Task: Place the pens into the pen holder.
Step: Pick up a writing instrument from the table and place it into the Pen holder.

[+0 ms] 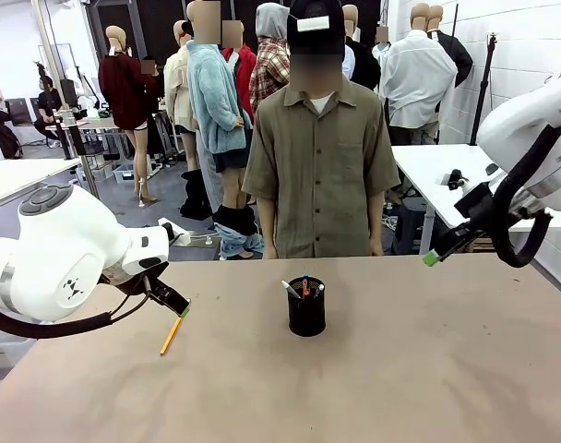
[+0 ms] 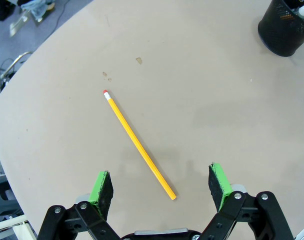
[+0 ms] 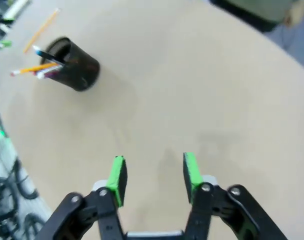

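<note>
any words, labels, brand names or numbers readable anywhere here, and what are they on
No text can be read in these pictures.
left arm: a small dark mark on its white shell, too small to read.
pencil: plain yellow side, no print visible.
pen holder: black mesh, no label.

Between left claw (image 2: 160, 176) pads: wide gap over bare tan tabletop (image 2: 217, 110); one end of the yellow wooden pencil (image 2: 139, 145) lies in it.
Ahead of left claw: pencil slants away, bare tabletop either side.
Far ahead, right of left claw: black mesh cylindrical pen holder (image 2: 286, 27), well apart.
Under right claw (image 3: 154, 171): bare tabletop, nothing between its parted pads.
Far ahead, left of right claw: pen holder, pens (image 3: 37, 67) jutting from its mouth.
</note>
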Robot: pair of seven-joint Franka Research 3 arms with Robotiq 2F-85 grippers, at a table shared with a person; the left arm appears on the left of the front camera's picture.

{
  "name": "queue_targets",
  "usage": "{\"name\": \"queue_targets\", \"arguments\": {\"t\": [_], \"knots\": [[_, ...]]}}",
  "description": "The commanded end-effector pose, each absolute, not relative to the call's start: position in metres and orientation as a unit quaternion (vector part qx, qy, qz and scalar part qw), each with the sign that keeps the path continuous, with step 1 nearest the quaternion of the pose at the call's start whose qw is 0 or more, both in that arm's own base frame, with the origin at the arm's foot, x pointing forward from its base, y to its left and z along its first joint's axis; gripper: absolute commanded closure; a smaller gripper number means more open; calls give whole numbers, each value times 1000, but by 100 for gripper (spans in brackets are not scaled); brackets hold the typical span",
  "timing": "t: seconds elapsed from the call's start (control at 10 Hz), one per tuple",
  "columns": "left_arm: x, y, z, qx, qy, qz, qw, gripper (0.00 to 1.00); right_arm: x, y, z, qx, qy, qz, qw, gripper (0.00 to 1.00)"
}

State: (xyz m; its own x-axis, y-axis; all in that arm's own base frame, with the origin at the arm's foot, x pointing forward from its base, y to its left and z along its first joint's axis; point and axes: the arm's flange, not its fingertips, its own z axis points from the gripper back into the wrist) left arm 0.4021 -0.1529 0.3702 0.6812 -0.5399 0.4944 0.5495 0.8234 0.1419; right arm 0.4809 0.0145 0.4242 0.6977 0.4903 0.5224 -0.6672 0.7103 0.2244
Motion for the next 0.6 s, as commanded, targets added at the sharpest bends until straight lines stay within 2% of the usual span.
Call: {"name": "queue_targets", "arguments": {"t": [0.0, 0.1, 0.3, 0.5], "knots": [[402, -151, 371, -10, -268, -295, 917, 0, 464, 27, 442, 133, -170, 302, 928, 12], [402, -151, 371, -10, -268, -295, 917, 0, 458, 31, 446, 97, -160, 292, 938, 0], [402, -151, 371, -10, -268, -295, 917, 0, 454, 40, 445, 47, -148, 261, 953, 0], [402, -151, 371, -10, -268, -295, 917, 0, 456, 45, 442, 32, -141, 259, 955, 0]]}}
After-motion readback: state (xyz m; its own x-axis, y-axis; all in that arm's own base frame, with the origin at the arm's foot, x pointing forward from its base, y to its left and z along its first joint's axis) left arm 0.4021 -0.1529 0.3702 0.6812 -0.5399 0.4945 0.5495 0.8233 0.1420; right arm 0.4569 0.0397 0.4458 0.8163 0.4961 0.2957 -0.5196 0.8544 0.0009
